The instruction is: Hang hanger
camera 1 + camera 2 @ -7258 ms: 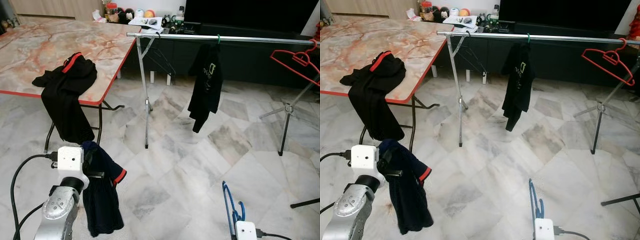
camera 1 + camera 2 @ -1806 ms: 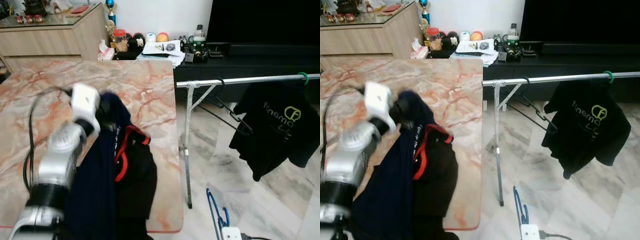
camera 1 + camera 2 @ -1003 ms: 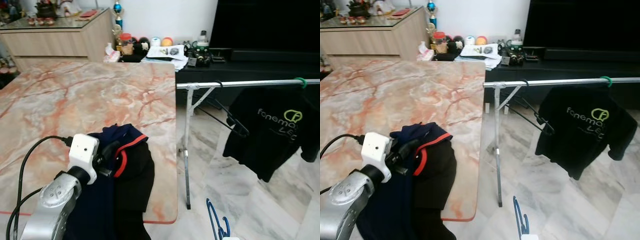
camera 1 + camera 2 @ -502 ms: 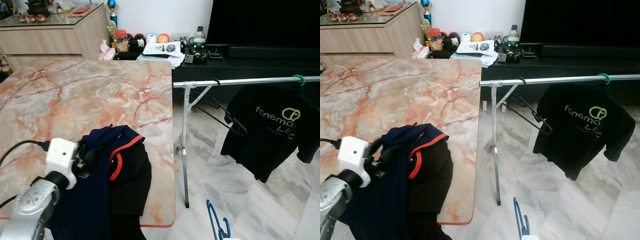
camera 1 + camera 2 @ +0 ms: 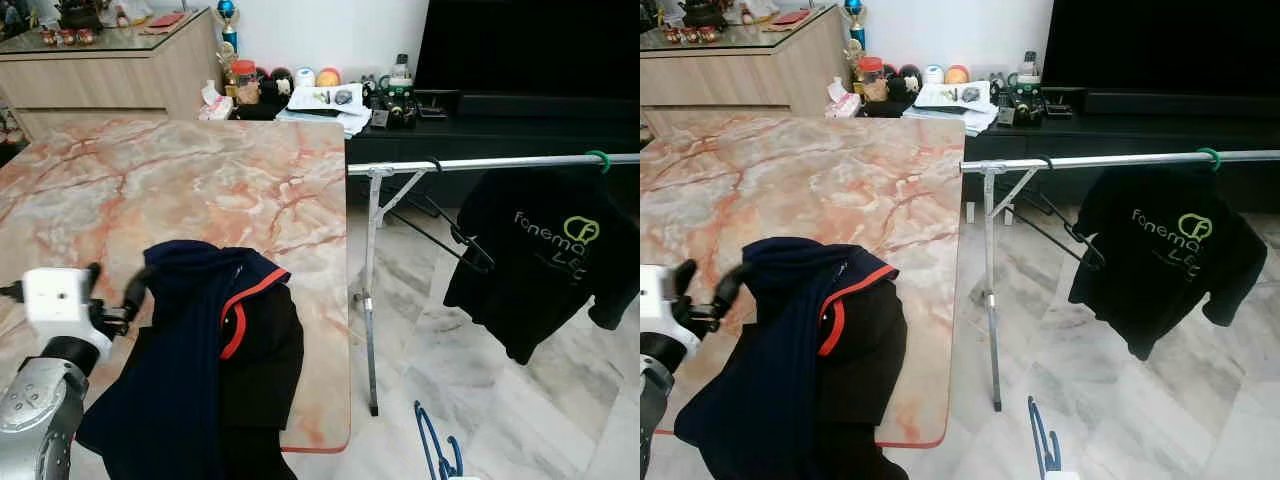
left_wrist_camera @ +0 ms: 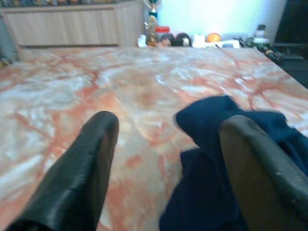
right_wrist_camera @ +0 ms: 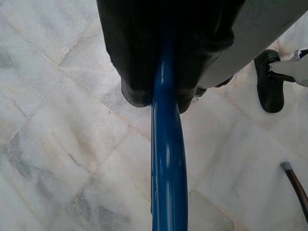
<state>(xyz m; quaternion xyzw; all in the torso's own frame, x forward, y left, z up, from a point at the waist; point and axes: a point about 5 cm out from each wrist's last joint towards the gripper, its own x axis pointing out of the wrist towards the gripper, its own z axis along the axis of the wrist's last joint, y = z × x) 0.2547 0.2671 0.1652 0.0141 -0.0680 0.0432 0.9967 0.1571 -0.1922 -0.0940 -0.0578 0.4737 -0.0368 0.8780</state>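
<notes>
Your left end effector (image 5: 112, 297) hovers low over the marble tabletop (image 5: 180, 190) with its fingers spread apart, just beside the navy garment (image 5: 185, 370), which lies heaped on a black one (image 5: 262, 365) at the tabletop's near edge. Your right end effector (image 7: 166, 91) is clamped on the blue hanger (image 7: 167, 163), held low above the marble floor (image 5: 480, 390). To your right the clothes rail (image 5: 480, 163) carries a black T-shirt (image 5: 545, 255) and an empty black hanger (image 5: 455, 232).

A marble-patterned table (image 5: 200, 180) carries a navy garment (image 5: 175, 370) overlapping a black one (image 5: 265, 370).
</notes>
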